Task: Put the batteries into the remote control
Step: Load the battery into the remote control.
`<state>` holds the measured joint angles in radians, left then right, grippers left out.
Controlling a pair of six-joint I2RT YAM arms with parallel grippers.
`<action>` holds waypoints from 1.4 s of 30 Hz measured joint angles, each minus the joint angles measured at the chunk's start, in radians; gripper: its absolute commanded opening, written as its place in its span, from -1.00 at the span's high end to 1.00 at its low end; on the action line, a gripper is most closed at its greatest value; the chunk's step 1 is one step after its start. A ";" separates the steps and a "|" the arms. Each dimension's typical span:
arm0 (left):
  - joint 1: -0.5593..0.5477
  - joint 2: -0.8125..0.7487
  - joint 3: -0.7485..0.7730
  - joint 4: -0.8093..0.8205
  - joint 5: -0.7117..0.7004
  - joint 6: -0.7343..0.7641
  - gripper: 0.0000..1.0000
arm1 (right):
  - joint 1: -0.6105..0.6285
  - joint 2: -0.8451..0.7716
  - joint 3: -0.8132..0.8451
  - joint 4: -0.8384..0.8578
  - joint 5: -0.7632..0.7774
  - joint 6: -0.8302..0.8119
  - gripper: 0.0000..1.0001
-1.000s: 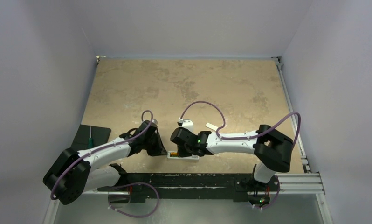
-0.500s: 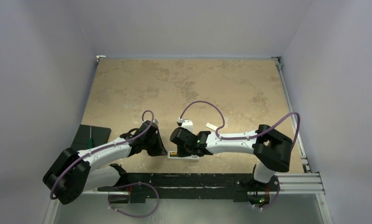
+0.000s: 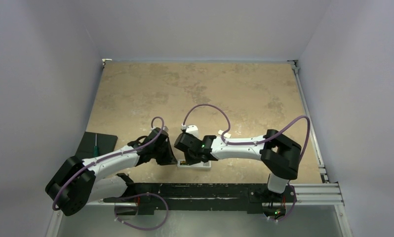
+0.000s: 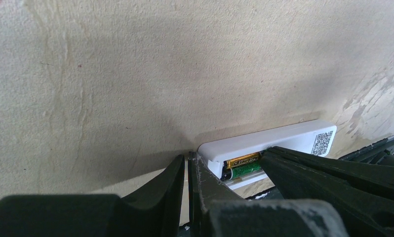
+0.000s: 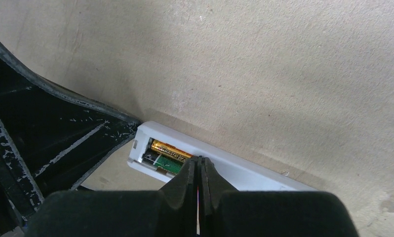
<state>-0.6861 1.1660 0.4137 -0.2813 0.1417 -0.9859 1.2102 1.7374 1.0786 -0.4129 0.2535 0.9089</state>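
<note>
**Top view.** The remote [image 3: 195,165] lies on the worktop [image 3: 195,89], just ahead of the black rail [image 3: 200,190]. Only a strip of its white body shows, because both arms meet above it. The batteries cannot be made out from here. Well to the left of the remote, a dark mat [image 3: 103,140] carries a green-handled tool [image 3: 95,144]. The left arm cuts off the mat's near corner.

**Left wrist view.** The remote lies back-up with its recess uncovered. The gold battery [image 4: 242,160] and the green battery [image 4: 245,170] sit side by side inside it, the gold one on the farther side. Only part of each shows, as the right fingers [image 4: 333,170] enter from the right and cover the rest. A square code label [image 4: 323,142] marks the remote's far end. The left fingers [image 4: 160,187] stand at the remote's other end, drawn together to a thin slit with nothing between them. One of them meets the remote's corner, but whether they actually touch cannot be told.

**Right wrist view.** The right fingers are pressed together and hold nothing. Their tips lie over the recess, at the battery ends nearer the remote's middle, and whether they touch the batteries cannot be told. They hide part of the remote's near edge. The left arm's dark, scuffed finger fills the space left of the remote, too close to be sharp.
</note>
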 measured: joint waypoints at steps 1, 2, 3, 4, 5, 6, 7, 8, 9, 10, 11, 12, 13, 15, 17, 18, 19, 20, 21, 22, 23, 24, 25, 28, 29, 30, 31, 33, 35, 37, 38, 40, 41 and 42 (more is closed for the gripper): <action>-0.001 0.000 0.000 0.000 -0.001 0.000 0.81 | 0.000 0.009 0.014 -0.015 0.000 -0.012 0.94; -0.002 0.000 0.000 0.000 -0.002 0.000 0.81 | 0.001 0.016 0.026 -0.028 0.000 -0.022 0.96; -0.002 0.000 0.000 0.000 -0.002 0.000 0.81 | 0.001 0.021 0.033 -0.036 0.000 -0.029 0.97; -0.002 0.000 0.000 0.000 -0.002 0.000 0.80 | 0.002 0.024 0.039 -0.043 0.000 -0.037 0.97; -0.002 0.000 0.000 0.000 -0.002 0.000 0.80 | 0.002 0.025 0.042 -0.045 0.000 -0.042 0.98; -0.002 0.000 0.000 0.000 -0.003 0.000 0.80 | 0.003 0.025 0.042 -0.045 0.001 -0.048 0.99; -0.003 0.000 0.000 0.000 -0.003 0.000 0.80 | 0.005 0.025 0.042 -0.045 0.002 -0.054 1.00; -0.003 0.000 0.000 0.000 -0.003 0.000 0.80 | 0.006 0.025 0.042 -0.045 0.003 -0.059 1.00; -0.003 0.000 0.000 0.000 -0.003 0.000 0.80 | 0.008 0.025 0.042 -0.045 0.007 -0.063 1.00; -0.003 0.000 0.000 0.000 -0.003 0.000 0.79 | 0.011 0.026 0.043 -0.045 0.010 -0.068 1.00; -0.003 0.000 0.000 0.000 -0.003 0.001 0.79 | 0.014 0.027 0.045 -0.046 0.012 -0.074 1.00; -0.003 0.000 0.000 0.000 -0.003 0.001 0.79 | 0.017 0.029 0.049 -0.050 0.016 -0.080 1.00; -0.003 0.000 0.000 0.000 -0.003 0.001 0.79 | 0.019 0.032 0.053 -0.055 0.019 -0.085 1.00; -0.003 0.000 0.000 0.000 -0.003 0.002 0.79 | 0.025 0.041 0.068 -0.072 0.025 -0.095 1.00; -0.003 -0.002 0.000 0.000 -0.003 0.002 0.79 | 0.029 0.048 0.083 -0.089 0.034 -0.101 1.00; -0.003 -0.005 0.000 0.000 -0.003 0.002 0.79 | 0.032 0.051 0.089 -0.097 0.039 -0.103 1.00; -0.003 -0.007 0.000 -0.001 -0.003 0.002 0.78 | 0.034 0.056 0.097 -0.105 0.045 -0.105 1.00; -0.003 -0.009 0.000 -0.001 -0.004 0.002 0.78 | 0.037 0.059 0.105 -0.115 0.048 -0.106 1.00; -0.004 -0.011 0.000 -0.002 -0.005 0.002 0.78 | 0.039 0.061 0.111 -0.124 0.053 -0.106 1.00; -0.005 -0.012 0.000 -0.003 -0.007 0.002 0.78 | 0.040 0.063 0.117 -0.134 0.056 -0.106 0.99; -0.007 -0.014 0.000 -0.003 -0.009 0.002 0.78 | 0.041 0.065 0.122 -0.141 0.058 -0.106 0.99; -0.010 -0.016 0.000 -0.002 -0.012 0.002 0.79 | 0.042 0.069 0.131 -0.152 0.066 -0.106 0.99; -0.012 -0.018 -0.002 0.000 -0.012 0.002 0.78 | 0.042 0.071 0.137 -0.157 0.070 -0.106 0.99; -0.022 -0.024 -0.007 0.004 -0.012 0.001 0.78 | 0.046 0.074 0.156 -0.167 0.075 -0.105 0.98; -0.023 -0.026 -0.009 0.004 -0.011 0.001 0.78 | 0.046 0.074 0.164 -0.169 0.077 -0.105 0.98; -0.024 -0.029 -0.011 0.005 -0.011 0.001 0.78 | 0.046 0.074 0.171 -0.169 0.078 -0.105 0.98; -0.024 -0.031 -0.013 0.006 -0.011 0.001 0.78 | 0.046 0.074 0.176 -0.169 0.077 -0.105 0.98; -0.024 -0.034 -0.015 0.005 -0.011 0.001 0.78 | 0.046 0.074 0.184 -0.166 0.075 -0.105 1.00; -0.024 -0.035 -0.015 0.004 -0.011 0.001 0.78 | 0.045 0.074 0.186 -0.164 0.070 -0.105 1.00; -0.024 -0.037 -0.016 0.003 -0.012 0.001 0.78 | 0.046 0.074 0.186 -0.163 0.069 -0.105 1.00; -0.024 -0.038 -0.016 0.002 -0.012 0.001 0.78 | 0.046 0.074 0.186 -0.162 0.068 -0.105 1.00; -0.024 -0.042 -0.017 -0.001 -0.013 0.001 0.78 | 0.046 0.074 0.186 -0.160 0.066 -0.105 1.00; -0.024 -0.043 -0.018 -0.003 -0.013 0.001 0.78 | 0.046 0.074 0.185 -0.158 0.066 -0.105 1.00; -0.024 -0.045 -0.018 -0.006 -0.014 0.001 0.78 | 0.046 0.074 0.185 -0.155 0.064 -0.104 1.00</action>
<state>-0.7097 1.1210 0.3962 -0.2871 0.1272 -0.9848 1.2560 1.8118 1.2640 -0.5678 0.3180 0.8047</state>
